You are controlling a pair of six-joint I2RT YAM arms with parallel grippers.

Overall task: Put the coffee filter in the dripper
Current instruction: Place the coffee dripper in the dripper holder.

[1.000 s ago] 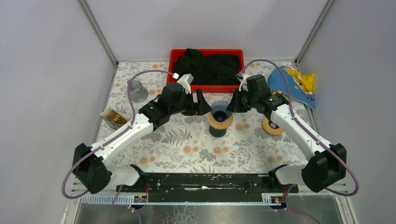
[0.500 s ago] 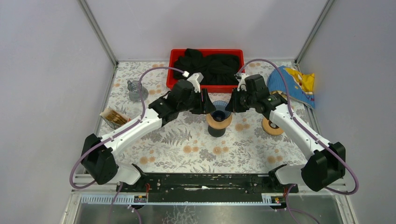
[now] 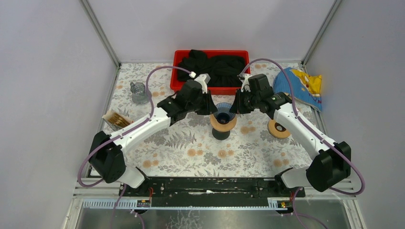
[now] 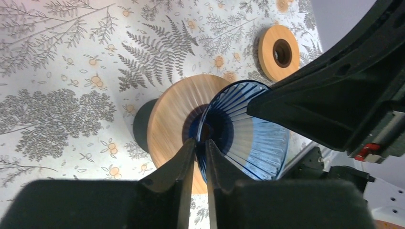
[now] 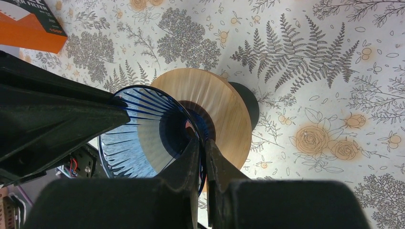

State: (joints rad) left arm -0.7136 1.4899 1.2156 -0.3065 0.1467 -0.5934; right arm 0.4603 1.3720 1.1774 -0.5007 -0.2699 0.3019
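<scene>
A blue ribbed glass dripper (image 3: pixel 224 113) sits on a wooden collar (image 3: pixel 224 125) over a black stand at mid-table. My left gripper (image 3: pixel 211 109) is at its left side; in the left wrist view its fingers (image 4: pixel 200 142) are shut on the dripper's wall (image 4: pixel 248 129). From the right, my right gripper (image 3: pixel 234 107) pinches the opposite wall, its tips (image 5: pixel 201 140) shut on the glass (image 5: pixel 138 129). A pack of brown coffee filters (image 3: pixel 116 120) lies at the table's left edge, far from both grippers. I see no filter inside the dripper.
A red bin (image 3: pixel 177 59) holding black cloth stands at the back. A small glass cup (image 3: pixel 139 91) is at the back left. A loose wooden ring (image 3: pixel 278 129) lies right of the dripper, and a blue-and-yellow bag (image 3: pixel 301 85) at the back right.
My left arm has swung right to the dripper and its jaws have closed from wide open onto the glass wall. The right gripper has kept its hold.
</scene>
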